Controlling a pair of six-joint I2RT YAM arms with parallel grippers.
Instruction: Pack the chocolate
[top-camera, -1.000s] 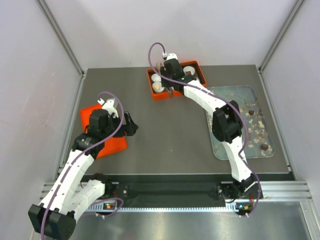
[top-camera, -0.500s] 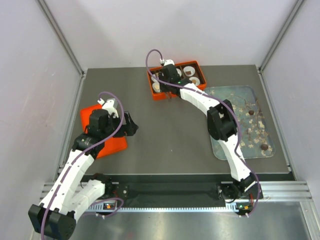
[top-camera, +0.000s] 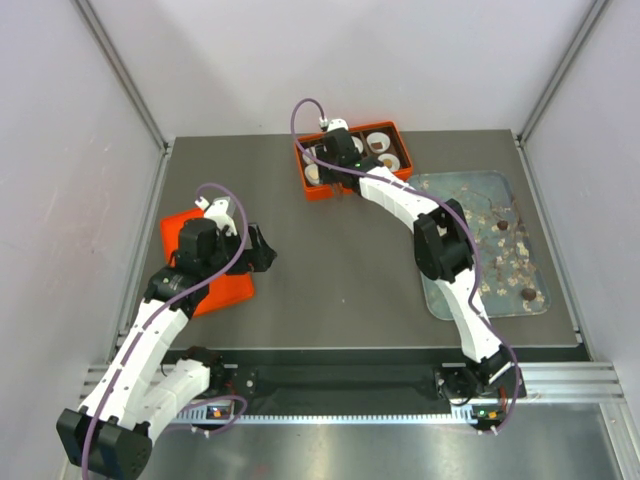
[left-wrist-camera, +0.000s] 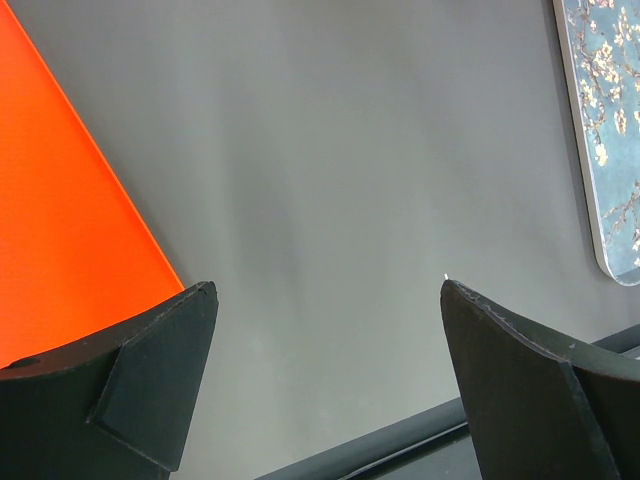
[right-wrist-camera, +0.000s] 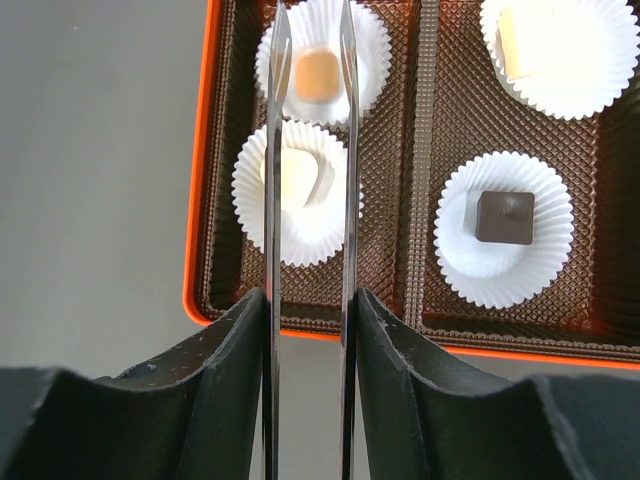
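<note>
Tweezers over the box: the right gripper (right-wrist-camera: 310, 325) is clamped on tweezers (right-wrist-camera: 271, 200) above the orange box (right-wrist-camera: 196, 220), and the left gripper (left-wrist-camera: 325, 290) is released.

You see into four of the white paper cups (right-wrist-camera: 460, 255) in the box's brown ribbed compartments: one holds a tan chocolate (right-wrist-camera: 318, 75), one a dark square (right-wrist-camera: 503, 217), and two hold pale pieces. The tweezer prongs stand apart with their tips either side of the tan chocolate; you cannot tell whether they touch it. More dark lumps (top-camera: 502, 225) lie loose on the blossom-print tray (top-camera: 436, 296), right of the box. The right arm stretches far forward along the tray's left edge. The left arm is folded, fingers spread wide with nothing between them, at the edge of the flat orange lid (top-camera: 175, 235). The table (top-camera: 330, 270) is dark grey, and pale walls enclose it.
</note>
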